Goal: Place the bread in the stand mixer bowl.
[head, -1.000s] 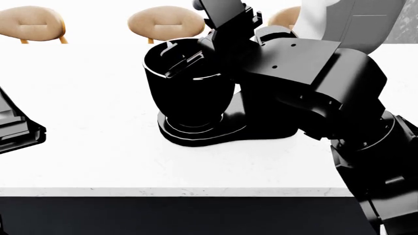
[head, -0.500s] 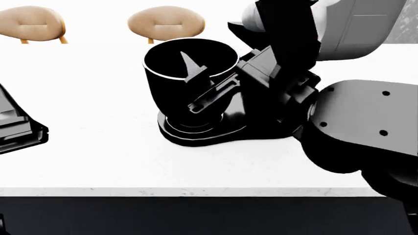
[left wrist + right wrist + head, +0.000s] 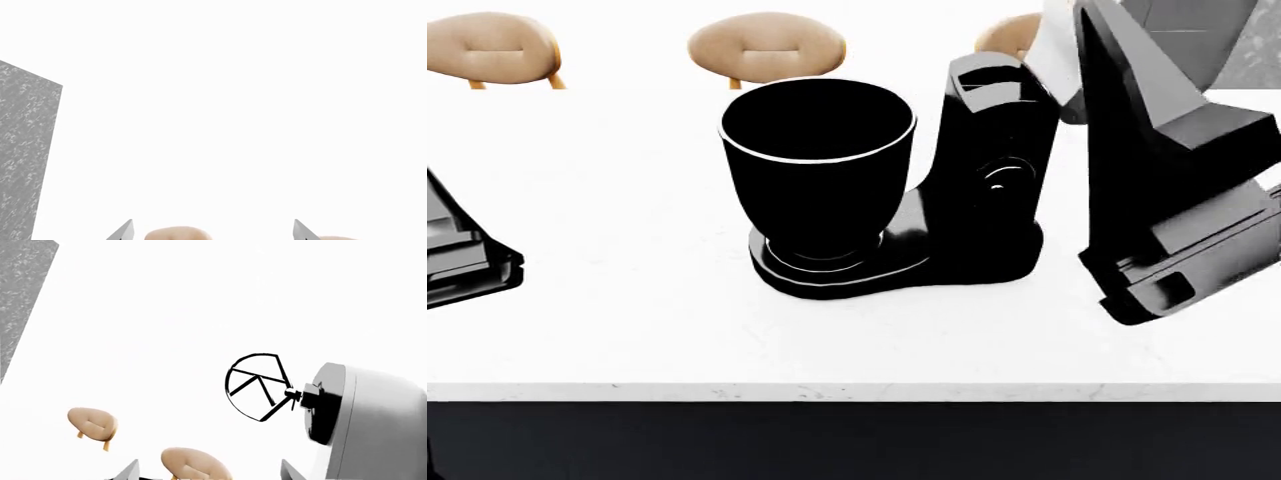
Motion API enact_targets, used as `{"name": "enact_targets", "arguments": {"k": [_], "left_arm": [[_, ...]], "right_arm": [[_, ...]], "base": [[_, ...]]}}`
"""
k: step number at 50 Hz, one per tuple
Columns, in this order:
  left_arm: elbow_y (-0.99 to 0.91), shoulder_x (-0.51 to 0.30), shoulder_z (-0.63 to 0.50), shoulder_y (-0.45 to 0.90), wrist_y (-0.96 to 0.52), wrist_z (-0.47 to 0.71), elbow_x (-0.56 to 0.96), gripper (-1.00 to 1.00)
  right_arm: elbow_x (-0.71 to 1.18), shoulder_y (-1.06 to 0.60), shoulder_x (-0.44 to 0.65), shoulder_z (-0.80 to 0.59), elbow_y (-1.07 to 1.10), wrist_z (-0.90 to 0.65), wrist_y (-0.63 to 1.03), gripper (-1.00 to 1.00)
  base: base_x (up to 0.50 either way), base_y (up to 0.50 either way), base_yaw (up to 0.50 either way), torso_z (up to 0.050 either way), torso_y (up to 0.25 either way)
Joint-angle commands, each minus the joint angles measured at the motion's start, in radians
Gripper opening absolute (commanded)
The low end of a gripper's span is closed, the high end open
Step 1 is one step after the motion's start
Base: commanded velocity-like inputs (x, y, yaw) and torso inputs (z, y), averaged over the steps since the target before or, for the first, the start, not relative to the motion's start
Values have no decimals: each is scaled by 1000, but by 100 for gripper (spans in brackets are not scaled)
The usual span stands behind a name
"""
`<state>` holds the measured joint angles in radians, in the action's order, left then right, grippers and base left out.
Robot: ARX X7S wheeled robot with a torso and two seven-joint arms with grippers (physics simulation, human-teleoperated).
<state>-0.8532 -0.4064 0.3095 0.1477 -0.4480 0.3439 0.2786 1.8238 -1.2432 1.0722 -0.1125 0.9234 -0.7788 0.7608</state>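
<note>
Only our right wrist view shows the mixer's whisk [image 3: 257,386], while the head view shows the black bowl [image 3: 817,165] mid-table, bread unseen, stools [image 3: 766,45] beyond the far edge, our right arm [image 3: 1174,190] alongside, both claws spread.

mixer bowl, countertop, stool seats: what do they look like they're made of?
Stand mixer bowl: glossy black, likely coated metal or plastic, going by the bright highlight along its thin pale rim. Countertop: white with faint speckle, stone-like, matte. Stool seats: smooth tan, possibly wood or moulded plastic; no grain visible.
</note>
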Motion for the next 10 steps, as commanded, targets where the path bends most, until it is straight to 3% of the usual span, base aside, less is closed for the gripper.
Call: {"name": "enact_targets", "arguments": {"k": [1,5,10], "left_arm": [[-21,-16,8,15,-24,6,11,100],[-21,-19,11,16,-26,8,12,100],[-21,-20,15,14,-26,11,14,100]], "right_arm": [[176,147,200,437,60,-73,-85,100],[256,175,215,622,33,-103,-41,100],[317,161,232,741,2,-130,-12,100]], "base": [[0,0,0,0,0],[0,0,0,0,0],[0,0,0,0,0]]}}
